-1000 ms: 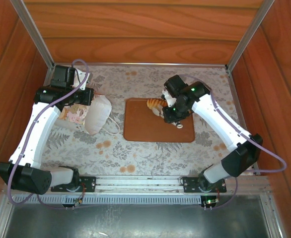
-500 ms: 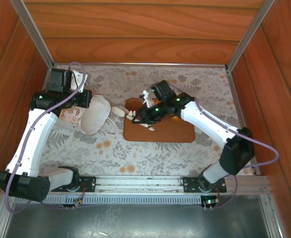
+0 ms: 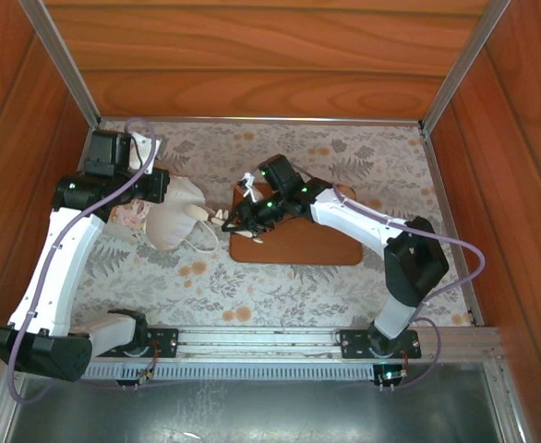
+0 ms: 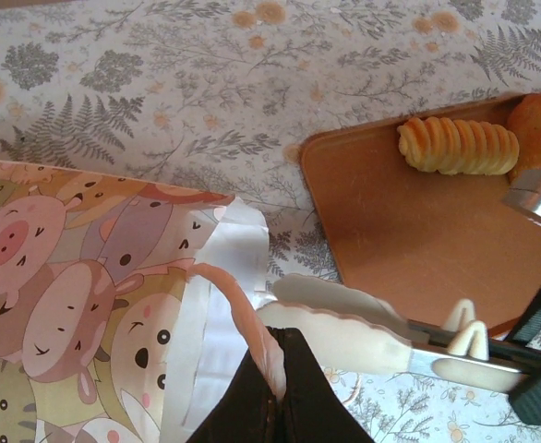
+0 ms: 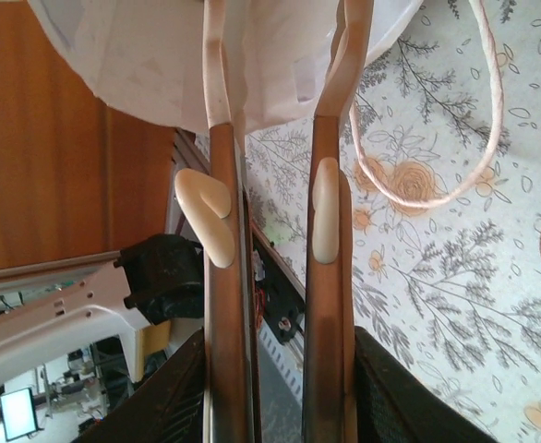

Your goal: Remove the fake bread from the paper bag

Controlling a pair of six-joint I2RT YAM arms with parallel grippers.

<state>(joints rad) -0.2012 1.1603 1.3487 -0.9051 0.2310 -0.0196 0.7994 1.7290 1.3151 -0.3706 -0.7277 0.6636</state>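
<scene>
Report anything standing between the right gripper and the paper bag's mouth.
Nothing visible does but the tongs it holds. The tongs' tips are at the mouth of the paper bag, which the left gripper holds; the loose cord handle lies off to one side.

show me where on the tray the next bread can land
Bare: the tray's near right part, between the right arm and its near edge. Crowded: its left edge, where the right gripper's tongs meet the paper bag.
</scene>
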